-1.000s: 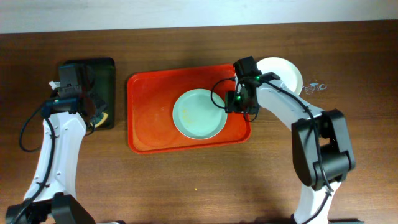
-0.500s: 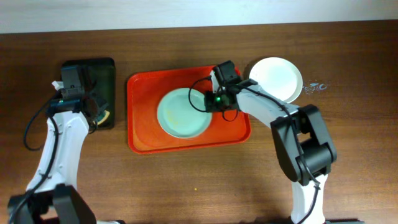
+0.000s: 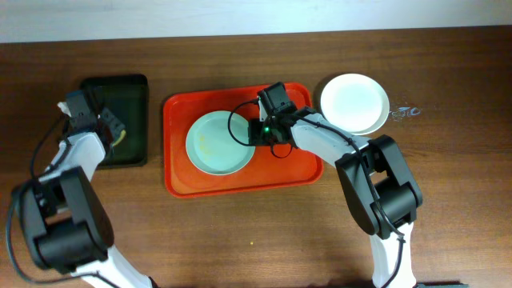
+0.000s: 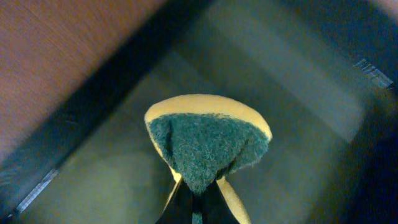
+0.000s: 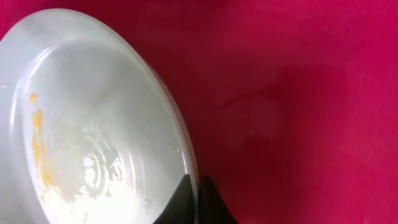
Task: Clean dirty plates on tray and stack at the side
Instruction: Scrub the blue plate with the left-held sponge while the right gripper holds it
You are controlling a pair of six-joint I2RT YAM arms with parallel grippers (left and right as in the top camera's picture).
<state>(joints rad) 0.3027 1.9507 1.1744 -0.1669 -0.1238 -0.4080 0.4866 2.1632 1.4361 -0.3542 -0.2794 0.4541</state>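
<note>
Overhead view: bright, even, sharp to the corners; shadows faint. My left wrist view: dim; only the green scouring sponge with yellow backing (image 4: 208, 146) is crisp, and the black rectangular tray (image 4: 298, 93) blurs from 9 to 3 o'clock. My right wrist view: bright, with wet glare on the pale mint round plate (image 5: 93, 124) at 7 o'clock; the red-orange plastic tray (image 5: 298, 93) reads magenta.

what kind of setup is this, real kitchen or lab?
Probably a lab tabletop mock-up, not a kitchen: wooden table, red tray with one smeared plate, sponge over a black tray.

dark brown wood-grain table (image 3: 240, 240) — a pale strip (image 3: 240, 16) runs along its far edge, evenly lit
</note>
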